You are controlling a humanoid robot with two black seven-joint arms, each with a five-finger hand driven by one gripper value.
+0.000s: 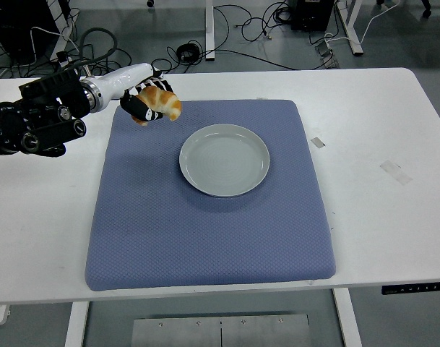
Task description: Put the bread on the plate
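The left hand (144, 105) is gripping the bread (160, 100) with its fingers closed around it, holding it above the far left corner of the blue mat (205, 231). The plate (224, 160) is lying to its right, apart.

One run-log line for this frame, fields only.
left hand: shut on bread, lifted above mat | plate: empty | right hand: not in view | phase: carry to plate
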